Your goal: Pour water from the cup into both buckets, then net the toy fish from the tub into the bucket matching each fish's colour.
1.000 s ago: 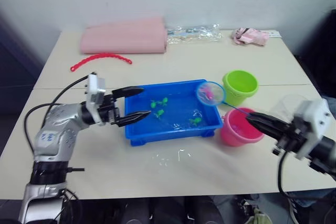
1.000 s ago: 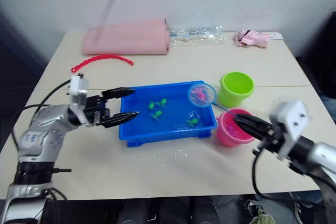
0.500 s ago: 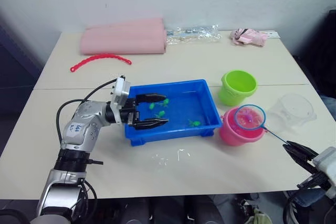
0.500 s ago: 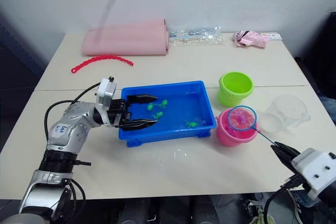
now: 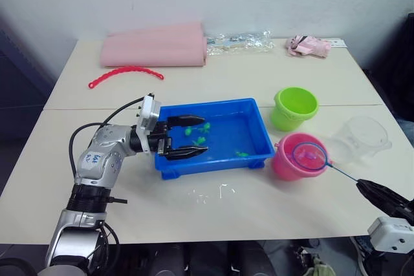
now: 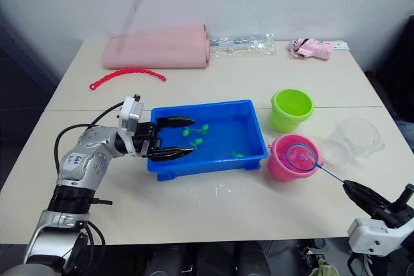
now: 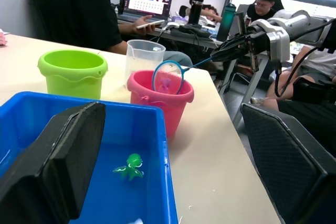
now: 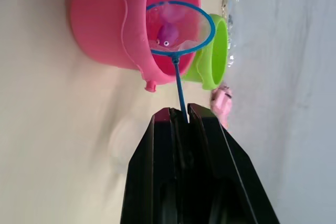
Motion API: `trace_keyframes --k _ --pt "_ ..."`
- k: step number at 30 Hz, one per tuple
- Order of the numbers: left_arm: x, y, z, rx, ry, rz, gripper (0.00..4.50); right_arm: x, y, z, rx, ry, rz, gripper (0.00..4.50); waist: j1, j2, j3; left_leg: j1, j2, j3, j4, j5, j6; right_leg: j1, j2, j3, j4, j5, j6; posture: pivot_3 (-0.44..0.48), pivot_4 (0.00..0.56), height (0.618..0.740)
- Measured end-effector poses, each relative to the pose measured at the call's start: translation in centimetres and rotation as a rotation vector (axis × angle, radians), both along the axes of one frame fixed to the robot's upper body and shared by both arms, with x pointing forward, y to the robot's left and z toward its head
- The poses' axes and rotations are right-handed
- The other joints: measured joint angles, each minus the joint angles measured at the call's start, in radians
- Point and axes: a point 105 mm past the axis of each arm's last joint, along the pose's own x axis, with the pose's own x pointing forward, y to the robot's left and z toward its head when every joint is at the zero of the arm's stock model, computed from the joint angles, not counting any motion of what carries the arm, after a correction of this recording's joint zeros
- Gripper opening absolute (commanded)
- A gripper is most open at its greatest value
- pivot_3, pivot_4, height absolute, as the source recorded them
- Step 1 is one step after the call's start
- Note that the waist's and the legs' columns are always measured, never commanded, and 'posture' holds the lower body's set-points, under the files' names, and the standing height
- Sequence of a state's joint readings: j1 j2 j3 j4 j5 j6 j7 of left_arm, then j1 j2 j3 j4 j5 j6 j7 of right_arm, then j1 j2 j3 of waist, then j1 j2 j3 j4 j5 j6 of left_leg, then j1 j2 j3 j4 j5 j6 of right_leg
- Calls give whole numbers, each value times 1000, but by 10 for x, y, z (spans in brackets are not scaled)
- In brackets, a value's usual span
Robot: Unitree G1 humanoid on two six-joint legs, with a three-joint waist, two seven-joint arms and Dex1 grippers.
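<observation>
One pink fish sits in the net directly over the pink bucket, handle running toward five o'clock into the right tool, clamped shut on it.

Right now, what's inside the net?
One pink toy fish sits in the net, held by the right gripper over the pink bucket. The bucket's bottom is hidden behind mesh and rim.

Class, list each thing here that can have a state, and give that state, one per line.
Round blue-rimmed mesh net: over the pink bucket, holding a pink toy fish.
Hot pink plastic bucket: upright.
Lime green plastic bucket: upright.
Right hand: shut on the net.
Left hand: open.
</observation>
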State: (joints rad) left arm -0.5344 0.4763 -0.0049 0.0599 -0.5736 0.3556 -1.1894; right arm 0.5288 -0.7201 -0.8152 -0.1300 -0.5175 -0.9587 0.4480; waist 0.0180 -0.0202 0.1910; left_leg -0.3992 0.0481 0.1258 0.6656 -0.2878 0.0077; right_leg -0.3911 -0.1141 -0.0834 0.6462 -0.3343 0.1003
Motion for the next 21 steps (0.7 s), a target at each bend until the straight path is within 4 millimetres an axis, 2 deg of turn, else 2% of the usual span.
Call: trace_keyframes --k 7,13,15,18,19,21 --pt "2 -1 2 -20 10 25 4469 0 -5 3 -84 -97 32 0 -7 0 0 2 0 0 0 0 -1 2 0 4 0 0 0 0 150 740" --pt "3 0 2 -23 12 34 4469 4 -10 8 24 -132 36 0 -22 0 0 6 0 0 -2 0 -1 6 0 6 -1 0 -1 0 150 740" --pt "4 2 3 -27 8 42 4469 8 -4 12 142 -111 59 0 -27 0 0 13 1 -1 -4 0 -1 14 0 7 -3 -1 -1 0 150 740" --pt "4 6 2 -28 4 56 4469 13 2 18 223 -86 72 0 -34 0 0 14 1 -1 -4 -1 -1 15 0 7 -4 -1 -1 0 150 740" --pt "4 13 -1 -23 12 80 4469 22 11 31 299 -55 102 0 -45 0 0 14 2 -2 -4 -1 0 15 0 7 -4 -1 -1 0 150 740" --pt "4 22 -6 -16 20 111 4469 45 35 50 344 56 184 0 -59 0 0 15 3 -2 -3 -1 1 16 0 8 -2 -1 -1 0 150 740"
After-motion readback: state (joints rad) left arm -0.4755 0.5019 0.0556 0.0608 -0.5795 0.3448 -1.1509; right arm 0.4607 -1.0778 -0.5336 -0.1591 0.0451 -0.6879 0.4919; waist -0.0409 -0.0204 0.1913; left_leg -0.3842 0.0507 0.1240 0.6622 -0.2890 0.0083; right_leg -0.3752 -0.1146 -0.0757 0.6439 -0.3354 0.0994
